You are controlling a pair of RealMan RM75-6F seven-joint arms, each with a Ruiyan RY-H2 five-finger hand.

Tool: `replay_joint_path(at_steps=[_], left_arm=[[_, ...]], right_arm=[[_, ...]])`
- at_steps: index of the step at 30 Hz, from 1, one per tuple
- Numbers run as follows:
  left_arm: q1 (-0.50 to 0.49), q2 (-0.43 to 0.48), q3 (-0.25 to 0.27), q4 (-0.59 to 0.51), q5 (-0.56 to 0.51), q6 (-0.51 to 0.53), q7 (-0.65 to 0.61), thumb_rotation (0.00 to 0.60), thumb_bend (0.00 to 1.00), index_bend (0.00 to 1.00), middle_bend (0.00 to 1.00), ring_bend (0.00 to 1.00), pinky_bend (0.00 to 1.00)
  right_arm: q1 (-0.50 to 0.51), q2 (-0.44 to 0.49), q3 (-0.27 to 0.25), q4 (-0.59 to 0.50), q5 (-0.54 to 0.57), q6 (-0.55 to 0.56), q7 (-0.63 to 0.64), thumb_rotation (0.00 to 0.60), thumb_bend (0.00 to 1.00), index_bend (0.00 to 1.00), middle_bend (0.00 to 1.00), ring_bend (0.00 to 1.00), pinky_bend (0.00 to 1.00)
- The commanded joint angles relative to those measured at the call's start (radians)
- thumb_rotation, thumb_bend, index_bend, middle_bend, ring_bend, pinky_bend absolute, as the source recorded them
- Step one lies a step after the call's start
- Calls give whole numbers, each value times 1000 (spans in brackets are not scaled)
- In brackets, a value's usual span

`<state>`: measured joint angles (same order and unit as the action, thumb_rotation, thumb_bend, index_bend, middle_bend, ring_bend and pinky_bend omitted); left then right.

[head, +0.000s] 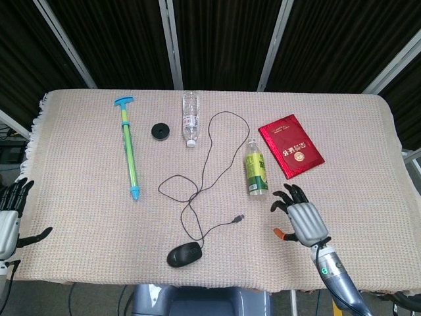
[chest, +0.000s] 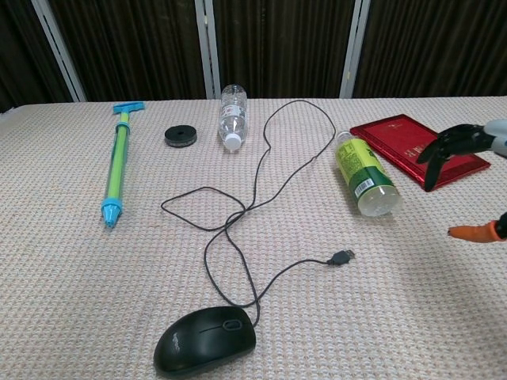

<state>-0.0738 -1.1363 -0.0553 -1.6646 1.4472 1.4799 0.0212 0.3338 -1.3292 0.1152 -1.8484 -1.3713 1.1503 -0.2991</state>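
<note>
Setting: robot test lab or recording booth. Evidence: table [head: 79, 250] draped in a beige woven cloth [head: 342, 131]; black ribbed curtain backdrop [head: 217, 39] divided by bare metal frame bars [head: 172, 46]; unrelated sample goods laid out apart, among them a wired mouse [head: 184, 254], a red booklet [head: 291, 145] and a green-labelled bottle [head: 256, 169].
</note>
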Motion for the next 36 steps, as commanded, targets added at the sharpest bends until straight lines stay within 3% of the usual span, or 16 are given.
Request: replay_joint_path(at_steps=[1,4,9,15,36], left_arm=[[-1,2,0,1,1,-2,-7,600,126,25,0,0,0],[-2,2,0,2,3,-4,-9,600,128,25,0,0,0],[-3,0,1,3,6,-3,-6,600,126,25,0,0,0],[-4,-1,0,3,0,-7,-5,600,127,26,0,0,0],[-3,6,-1,-1,-11,-12,-18,600,127,38,0,0,0]], right_arm=[[25,-47,2,5,14,-3,-57,600,178,419,217,34,0],[40,-73,7,23,2,6,-97,600,177,417,276,135,20],[68,-110,20,55,10,4,-144,600,177,407,426,310,184],[97,-138,32,78,49,-16,-183,600,177,405,528,411,239],[159,-295,-19,197,82,-42,-324,600,225,438,526,403,263]])
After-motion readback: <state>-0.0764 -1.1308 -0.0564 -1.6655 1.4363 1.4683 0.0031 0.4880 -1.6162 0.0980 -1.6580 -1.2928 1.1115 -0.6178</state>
